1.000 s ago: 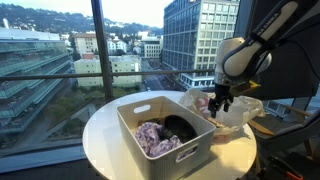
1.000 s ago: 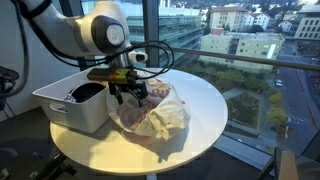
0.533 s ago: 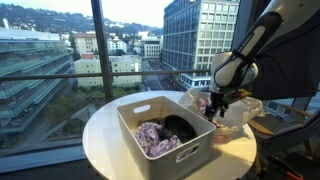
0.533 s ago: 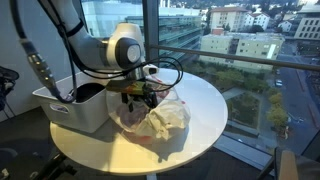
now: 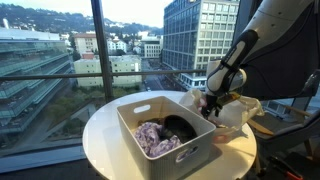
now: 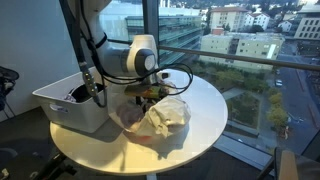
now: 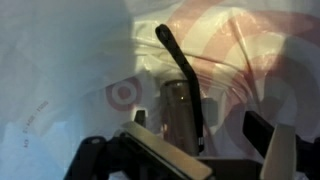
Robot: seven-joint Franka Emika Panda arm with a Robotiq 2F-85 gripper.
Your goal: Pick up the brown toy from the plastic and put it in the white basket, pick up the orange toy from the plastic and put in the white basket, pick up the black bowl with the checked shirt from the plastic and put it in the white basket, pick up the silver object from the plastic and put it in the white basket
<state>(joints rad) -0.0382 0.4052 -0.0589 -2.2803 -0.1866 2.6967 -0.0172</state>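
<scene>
My gripper (image 7: 200, 138) is open and pushed down into the white plastic bag (image 5: 236, 110), which also shows in an exterior view (image 6: 162, 118). In the wrist view a silver cylindrical object (image 7: 180, 112) with a black handle (image 7: 178, 58) lies in the bag, between my spread jaws. The white basket (image 5: 132, 108) stands beside the bag in both exterior views (image 6: 52, 100). It holds a black bowl (image 5: 181, 127) and a purplish checked cloth (image 5: 154, 138). The brown and orange toys are not visible.
Basket and bag stand on a round white table (image 5: 100, 140) by a large window. The table edge (image 6: 205, 135) is close behind the bag. The bag's plastic (image 7: 60, 90) wraps closely around my gripper.
The arm has swung over and lowered my gripper deeper into the plastic bag. The basket and its contents have not moved.
</scene>
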